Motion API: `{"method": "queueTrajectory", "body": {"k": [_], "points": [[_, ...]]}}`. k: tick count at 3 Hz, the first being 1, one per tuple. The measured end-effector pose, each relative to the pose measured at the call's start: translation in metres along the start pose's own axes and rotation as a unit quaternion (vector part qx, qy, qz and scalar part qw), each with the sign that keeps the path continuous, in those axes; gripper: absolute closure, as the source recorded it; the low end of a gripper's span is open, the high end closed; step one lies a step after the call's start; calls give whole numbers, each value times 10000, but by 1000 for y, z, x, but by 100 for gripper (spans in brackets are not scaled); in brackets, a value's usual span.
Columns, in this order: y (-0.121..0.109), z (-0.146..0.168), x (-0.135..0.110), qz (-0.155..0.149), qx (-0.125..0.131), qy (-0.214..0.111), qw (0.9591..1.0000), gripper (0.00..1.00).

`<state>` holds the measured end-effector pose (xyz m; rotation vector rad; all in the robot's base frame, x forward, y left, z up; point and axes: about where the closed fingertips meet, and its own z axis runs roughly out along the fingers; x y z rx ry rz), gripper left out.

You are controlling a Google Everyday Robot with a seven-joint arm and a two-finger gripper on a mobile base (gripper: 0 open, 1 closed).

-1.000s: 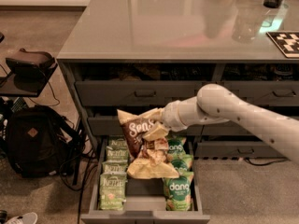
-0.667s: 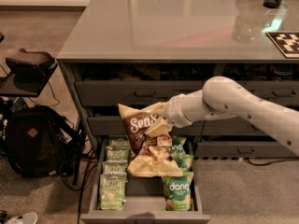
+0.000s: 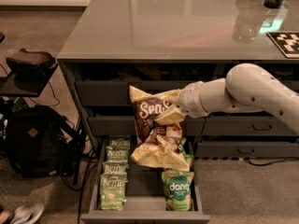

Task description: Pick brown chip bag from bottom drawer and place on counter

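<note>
Gripper [image 3: 174,110] pinches the upper right edge of the bag [image 3: 152,125], which hangs just left of and below it, clear above the open drawer [image 3: 140,214]; the counter [image 3: 163,22] lies above the gripper. Bag looks light, crinkly and soft, its chips fragile; the slick film could slip, so a firm hold on the flat top seam seems best.

One gripper [image 3: 174,107], above the drawer's 12 o'clock, clamps one brown bag [image 3: 150,118]. One open drawer [image 3: 140,217] holds four Kettle bags [image 3: 112,190] at 9 o'clock and three dang bags [image 3: 178,192] at 3 o'clock, two mostly hidden. One backpack [image 3: 32,139].
</note>
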<state>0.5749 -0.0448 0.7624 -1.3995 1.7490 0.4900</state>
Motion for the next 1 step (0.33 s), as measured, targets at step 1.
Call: {"method": "queueTrajectory", "body": {"k": [1], "points": [[0, 0, 0, 0, 0, 0, 10000, 100]]}}
